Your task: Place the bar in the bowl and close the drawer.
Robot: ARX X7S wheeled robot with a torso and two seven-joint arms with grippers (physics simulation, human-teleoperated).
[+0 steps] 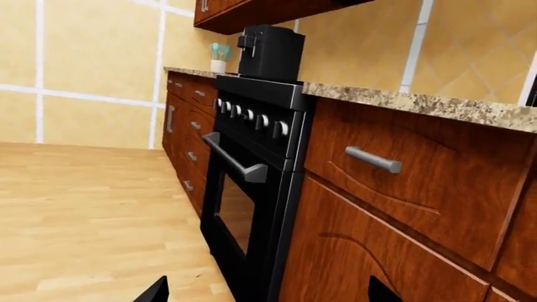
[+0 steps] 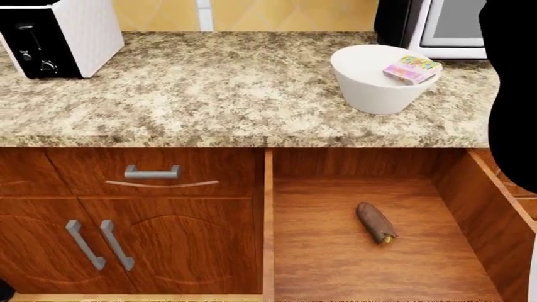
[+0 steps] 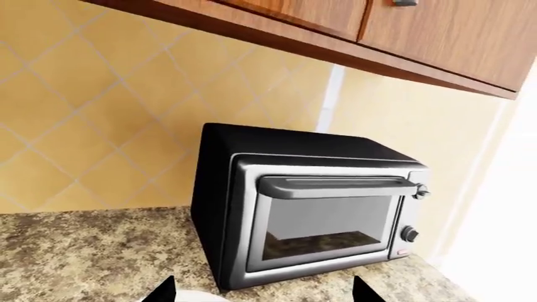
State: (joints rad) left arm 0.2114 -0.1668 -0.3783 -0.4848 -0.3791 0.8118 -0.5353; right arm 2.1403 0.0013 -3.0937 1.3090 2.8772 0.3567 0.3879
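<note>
Rough dark-brown object (image 2: 376, 222), yellowish tip, lies in the open drawer (image 2: 353, 264); both claws released.

Big, smooth, plain black arm shape (image 2: 512, 94) along one edge of the head view. Two small, pointed black fingertips (image 1: 153, 290) on the left wrist camera. Two more small, pointed black fingertips (image 3: 163, 290) on the right wrist camera. No markings visible.
</note>
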